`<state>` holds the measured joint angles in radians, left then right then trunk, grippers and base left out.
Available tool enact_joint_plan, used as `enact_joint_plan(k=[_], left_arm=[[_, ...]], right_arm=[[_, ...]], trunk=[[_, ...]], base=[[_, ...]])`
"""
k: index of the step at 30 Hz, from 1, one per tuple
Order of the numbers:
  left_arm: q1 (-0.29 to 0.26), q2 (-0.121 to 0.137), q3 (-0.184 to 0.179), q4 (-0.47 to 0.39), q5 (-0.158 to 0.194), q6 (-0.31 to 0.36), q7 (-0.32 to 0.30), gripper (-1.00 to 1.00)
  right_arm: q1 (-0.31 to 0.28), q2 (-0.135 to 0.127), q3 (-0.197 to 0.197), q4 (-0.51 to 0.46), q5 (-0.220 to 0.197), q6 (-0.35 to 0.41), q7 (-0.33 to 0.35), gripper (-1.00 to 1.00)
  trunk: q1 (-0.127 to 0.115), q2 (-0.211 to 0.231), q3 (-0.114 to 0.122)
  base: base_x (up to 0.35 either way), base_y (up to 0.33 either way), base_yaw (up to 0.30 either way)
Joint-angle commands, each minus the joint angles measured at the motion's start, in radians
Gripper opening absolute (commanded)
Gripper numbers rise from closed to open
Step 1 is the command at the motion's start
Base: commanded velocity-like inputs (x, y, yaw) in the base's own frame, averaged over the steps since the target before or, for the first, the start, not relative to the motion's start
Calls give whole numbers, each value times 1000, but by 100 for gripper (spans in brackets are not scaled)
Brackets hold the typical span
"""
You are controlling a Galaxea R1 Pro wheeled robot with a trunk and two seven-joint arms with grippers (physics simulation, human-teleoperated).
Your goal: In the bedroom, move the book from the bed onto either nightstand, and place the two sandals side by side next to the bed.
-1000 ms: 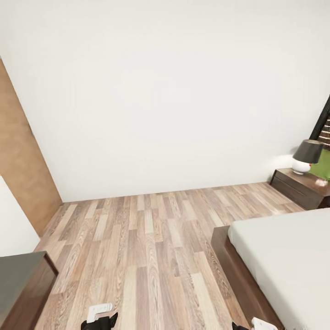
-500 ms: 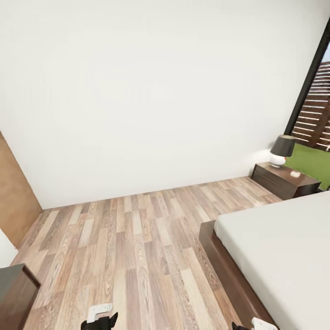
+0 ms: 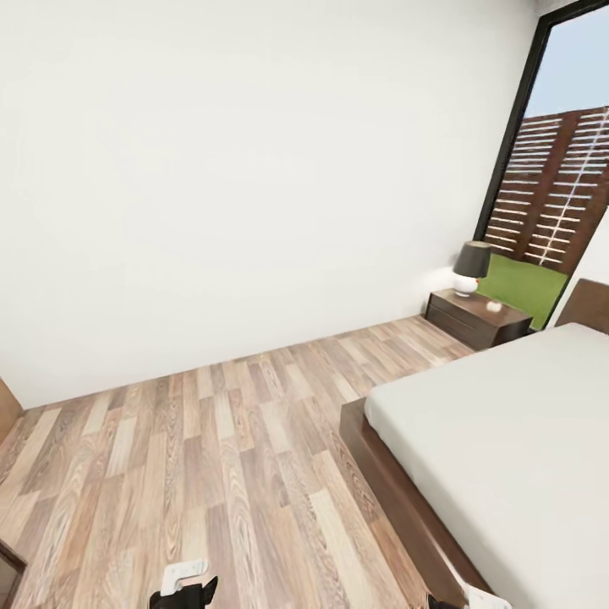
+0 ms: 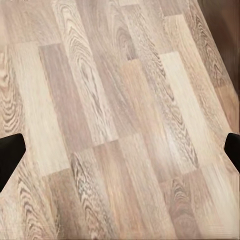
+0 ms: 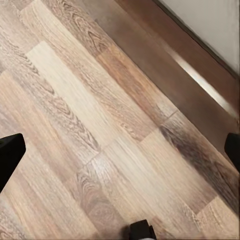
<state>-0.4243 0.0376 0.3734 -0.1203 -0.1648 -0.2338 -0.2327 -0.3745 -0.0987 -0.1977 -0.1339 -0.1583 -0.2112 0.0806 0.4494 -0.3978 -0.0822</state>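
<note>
A plain white wall (image 3: 254, 169) closes off the far side of the room, and a wood-plank floor (image 3: 211, 457) spreads from its foot to the near edge of the head view. At the far right a tall dark-framed window (image 3: 558, 194) shows a slatted fence and grass outside.

The bed (image 3: 499, 423) takes up the right side, its pale mattress on a dark brown frame, with part of the headboard (image 3: 584, 304) visible at the far right. The mattress surface in view is plain; the book and the sandals cannot be seen anywhere here.

The nightstand (image 3: 476, 319) stands at the far right against the wall, just beyond the bed's far corner. On it sit a lamp (image 3: 470, 267) with a dark shade and white base, and a small pale object (image 3: 494, 306) too small to identify.

At the near edge, the left gripper (image 4: 120, 150) hangs over bare floor with its dark fingertips (image 4: 10, 155) spread wide and nothing between them. The right gripper (image 5: 120, 150) is likewise spread wide and empty, over floor beside the bed's frame.
</note>
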Motion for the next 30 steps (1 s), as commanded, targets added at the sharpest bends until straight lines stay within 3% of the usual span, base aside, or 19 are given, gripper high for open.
enact_joint_plan(k=[1,30], left_arm=[[-1,0,9,1,-10,-4,-4,100],[-1,-1,9,1,-10,-5,-4,100]], right_arm=[[-1,0,-4,2,-10,-4,8,100],[-1,1,-3,2,-10,-5,8,100]], trunk=[[1,-2,-3],[1,-2,-14]], base=[[0,0,-289],[0,0,-289]])
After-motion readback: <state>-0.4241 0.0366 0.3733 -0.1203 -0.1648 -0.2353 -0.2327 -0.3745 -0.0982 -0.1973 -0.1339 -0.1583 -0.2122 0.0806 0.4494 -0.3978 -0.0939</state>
